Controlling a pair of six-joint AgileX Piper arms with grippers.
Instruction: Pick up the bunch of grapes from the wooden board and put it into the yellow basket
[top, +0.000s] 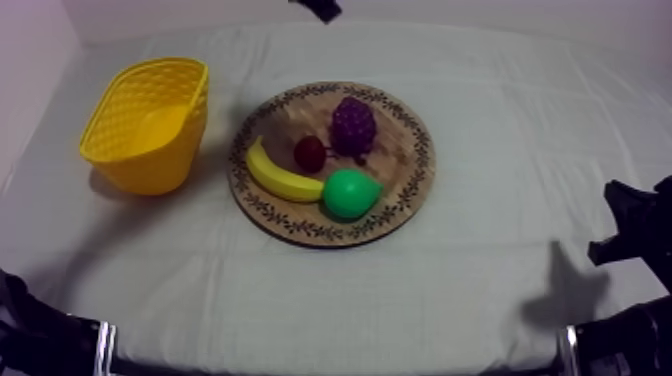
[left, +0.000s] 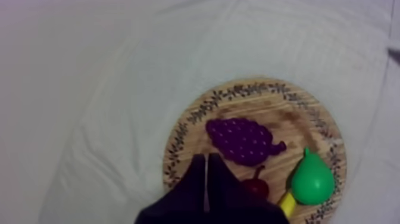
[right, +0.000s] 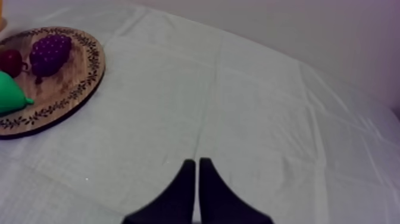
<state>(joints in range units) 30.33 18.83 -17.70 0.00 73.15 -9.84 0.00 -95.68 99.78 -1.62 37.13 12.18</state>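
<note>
The purple bunch of grapes (top: 353, 125) lies on the far part of the round wooden board (top: 405, 195), with nothing touching it. The yellow basket (top: 150, 122) stands on the cloth to the left of the board and looks empty. My left gripper (left: 205, 170) is shut on nothing, its fingers together as a narrow wedge. It hangs well above the board's (left: 309, 113) rim, a little short of the grapes (left: 243, 140). My right gripper (right: 197, 167) is shut too, over bare cloth and far from the board (right: 71, 89) and grapes (right: 50, 50).
Also on the board are a banana (top: 278, 174), a small red fruit (top: 309, 153) close beside the grapes, and a green pear (top: 350, 193). Black arm parts sit at the lower left (top: 40, 340) and right edge (top: 630, 225).
</note>
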